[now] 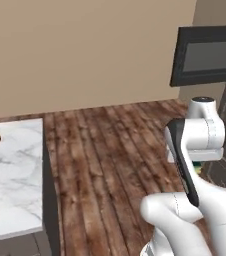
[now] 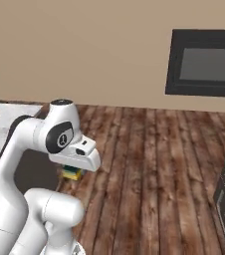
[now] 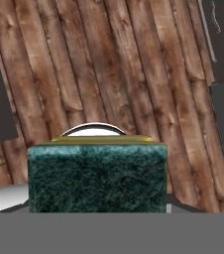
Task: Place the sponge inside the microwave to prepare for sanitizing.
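Above the wooden floor (image 2: 149, 164), the downward-pointing hand (image 2: 73, 172) grips the sponge (image 3: 97, 176).

Arm (image 2: 30, 149) folded, elbow high, wrist bent down over floor. Gripper (image 2: 72, 172) low under wrist, pointing down, jaws clamped on sponge (image 3: 96, 176).
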### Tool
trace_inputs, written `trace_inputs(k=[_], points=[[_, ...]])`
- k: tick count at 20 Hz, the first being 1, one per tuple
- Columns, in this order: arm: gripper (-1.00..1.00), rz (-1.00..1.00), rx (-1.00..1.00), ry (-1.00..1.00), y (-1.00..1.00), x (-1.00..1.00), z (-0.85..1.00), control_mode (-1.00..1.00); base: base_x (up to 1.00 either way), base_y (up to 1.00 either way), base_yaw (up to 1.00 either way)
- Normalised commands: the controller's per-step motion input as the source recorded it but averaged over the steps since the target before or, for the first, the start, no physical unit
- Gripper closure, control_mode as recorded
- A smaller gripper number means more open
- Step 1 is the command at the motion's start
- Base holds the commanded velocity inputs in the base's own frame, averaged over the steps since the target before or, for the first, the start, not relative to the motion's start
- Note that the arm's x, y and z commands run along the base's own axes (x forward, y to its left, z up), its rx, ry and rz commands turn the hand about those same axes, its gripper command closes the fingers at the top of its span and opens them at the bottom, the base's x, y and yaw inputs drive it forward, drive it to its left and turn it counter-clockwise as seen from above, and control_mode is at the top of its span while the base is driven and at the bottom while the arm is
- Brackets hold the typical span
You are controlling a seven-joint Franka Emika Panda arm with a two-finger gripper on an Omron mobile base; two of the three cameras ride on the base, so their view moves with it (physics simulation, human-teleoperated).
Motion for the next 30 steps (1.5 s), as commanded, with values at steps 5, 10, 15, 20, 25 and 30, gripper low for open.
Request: trace_inputs(k=[5,10,15,20,25,30], points=[[1.00,0.00,0.00,0.00,0.00,0.00,0.00,1.00,0.08,-0.73,-0.20],[1.00,0.00,0.00,0.00,0.00,0.00,0.00,1.00,0.29,-0.09,-0.26],[1.00,0.00,0.00,0.00,0.00,0.00,0.00,1.00,0.67,-0.03,-0.47],[1.00,0.00,0.00,0.00,0.00,0.00,0.00,1.00,0.56,-0.09,-0.58],[1.00,0.00,0.00,0.00,0.00,0.00,0.00,1.00,0.52,0.00,-0.57],[1.00,0.00,0.00,0.00,0.00,0.00,0.00,1.00,0.56,0.00,-0.56]])
